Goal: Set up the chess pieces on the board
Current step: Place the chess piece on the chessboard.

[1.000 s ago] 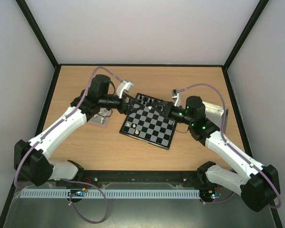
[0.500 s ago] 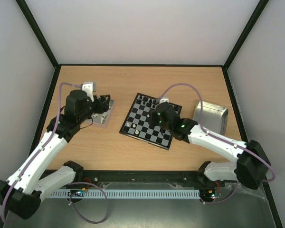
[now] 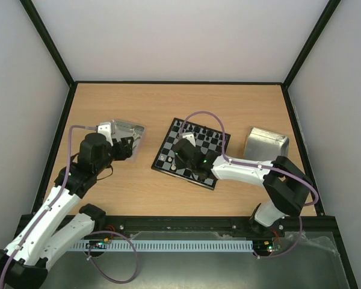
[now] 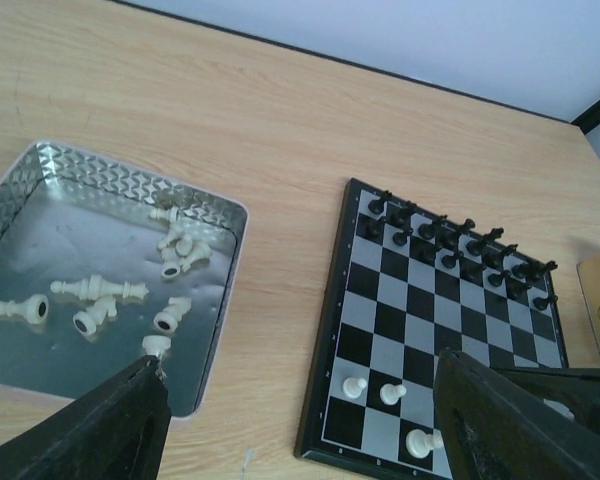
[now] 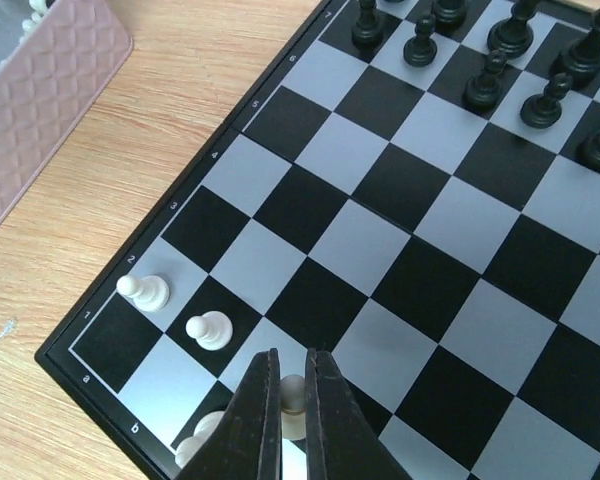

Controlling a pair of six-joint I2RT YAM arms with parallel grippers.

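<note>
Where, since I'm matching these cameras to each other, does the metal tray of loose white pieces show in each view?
Top external: the tray sits left of the board, mid-table.
Left wrist: tray at lower left, white pieces lying in it.
Right wrist: its patterned outer wall and a bit of the inside with white pieces, top-left corner.
Shared landmark: the board, to the tray's right in all three.

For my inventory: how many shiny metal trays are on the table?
2. One shiny metal tray lies left of the checkered chessboard, holding cream-white pieces; the other lies right of it.
</note>
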